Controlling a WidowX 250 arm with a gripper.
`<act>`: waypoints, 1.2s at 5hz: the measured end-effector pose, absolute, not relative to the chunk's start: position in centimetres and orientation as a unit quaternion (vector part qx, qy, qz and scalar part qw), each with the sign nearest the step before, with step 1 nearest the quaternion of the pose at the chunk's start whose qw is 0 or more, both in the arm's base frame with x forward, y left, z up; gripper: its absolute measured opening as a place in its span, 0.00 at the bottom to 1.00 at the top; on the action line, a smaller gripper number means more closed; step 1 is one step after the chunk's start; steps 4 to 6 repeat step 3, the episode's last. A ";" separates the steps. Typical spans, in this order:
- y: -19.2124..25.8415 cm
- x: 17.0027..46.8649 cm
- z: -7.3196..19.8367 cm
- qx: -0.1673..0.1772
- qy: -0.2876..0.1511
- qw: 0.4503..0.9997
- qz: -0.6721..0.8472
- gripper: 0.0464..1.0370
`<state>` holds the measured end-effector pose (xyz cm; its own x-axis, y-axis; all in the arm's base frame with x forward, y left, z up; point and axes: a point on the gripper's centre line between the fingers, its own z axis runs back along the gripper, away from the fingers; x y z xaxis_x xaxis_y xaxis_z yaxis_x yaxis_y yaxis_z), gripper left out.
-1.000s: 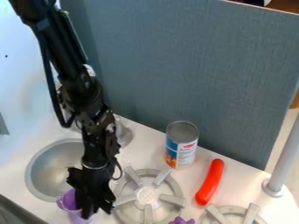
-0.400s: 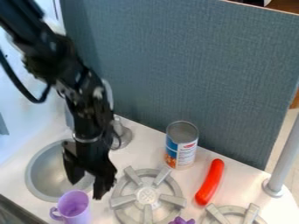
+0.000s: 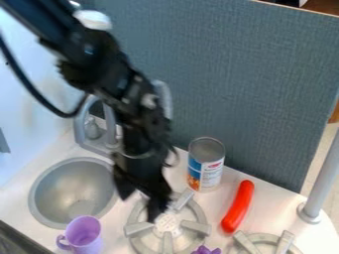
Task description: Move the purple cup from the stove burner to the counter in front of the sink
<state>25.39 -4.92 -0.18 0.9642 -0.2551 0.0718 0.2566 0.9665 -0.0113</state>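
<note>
One purple cup (image 3: 83,238) stands upright on the white tabletop (image 3: 268,211), low and to the left, its mouth up and its single handle at about 9 o'clock. One round metal sink basin (image 3: 71,189) lies at 12 o'clock from the cup, which is just beside its near rim. The one tool (image 3: 138,208) is at 2 o'clock from the cup and apart from it; its two fingers are spread, with a moderate gap between them, and they hold nothing. They hang over the left part of the first of two grey burners (image 3: 138,228); whether a tip touches it, I cannot tell. That burner sits at 3 o'clock from the cup, and the second burner (image 3: 285,243) lies farther out in the same direction, cut by the lower edge. Between the two, also at the edge, is part of one small purple piece (image 3: 206,251). One can (image 3: 206,173) stands upright at 2 o'clock, and one red sausage-shaped piece (image 3: 238,206) lies between 2 and 3. One grey faucet (image 3: 110,131) rises beyond the basin, near 12 o'clock. Farther out are one blue-grey panel (image 3: 265,89) and one pale post (image 3: 323,181).
</note>
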 end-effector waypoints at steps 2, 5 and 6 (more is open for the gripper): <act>-10.3 28.8 -3.5 0.010 -0.038 0.987 -0.158 0.97; -11.1 29.5 -4.7 0.033 -0.022 0.984 -0.172 0.97; -11.1 29.5 -4.7 0.033 -0.022 0.984 -0.172 0.97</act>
